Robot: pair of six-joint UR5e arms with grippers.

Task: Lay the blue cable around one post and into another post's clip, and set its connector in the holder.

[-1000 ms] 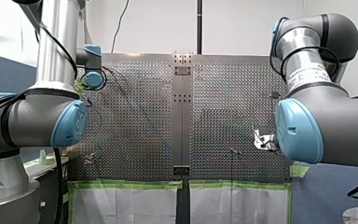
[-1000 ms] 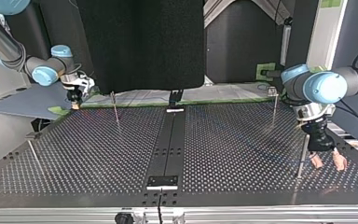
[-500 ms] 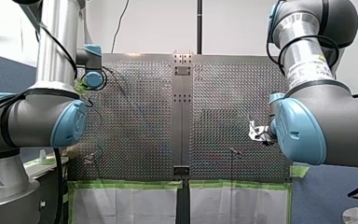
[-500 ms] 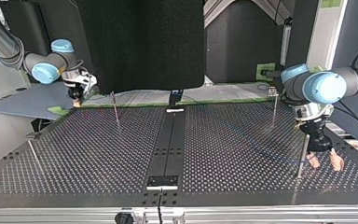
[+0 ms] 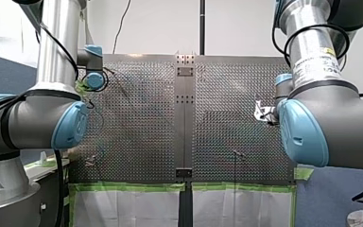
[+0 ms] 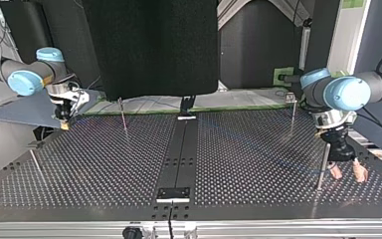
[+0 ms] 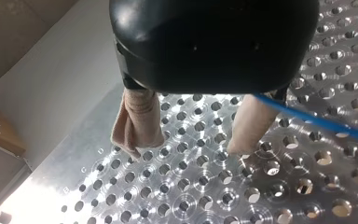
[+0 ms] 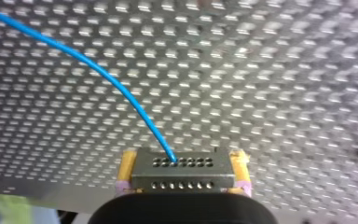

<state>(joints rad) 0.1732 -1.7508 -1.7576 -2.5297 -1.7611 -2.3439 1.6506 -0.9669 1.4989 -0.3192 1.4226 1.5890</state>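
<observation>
Left arm [image 6: 365, 87]: enters at the top view's right. Its wrist [image 6: 334, 118] is bent downward, so the left end effector [image 6: 347, 172] points down at the bench [image 6: 238, 164].
Left end effector: fingers spread wide, beige pads [image 7: 139, 116] well apart, nothing gripped between them. The tips are close to the bench; I cannot tell whether they touch it.
Right arm [image 6: 25, 81]: enters at the top view's left, forearm about level, wrist turned down.
Right end effector [image 6: 63, 121]: well above the bench, by its left edge in the top view, slightly tilted. Its yellow pads [image 8: 127, 170] are clamped on either side of a grey connector [image 8: 182, 173].
Front view: both elbows are raised in the foreground, and the right end effector peeks out beside its own elbow.
</observation>
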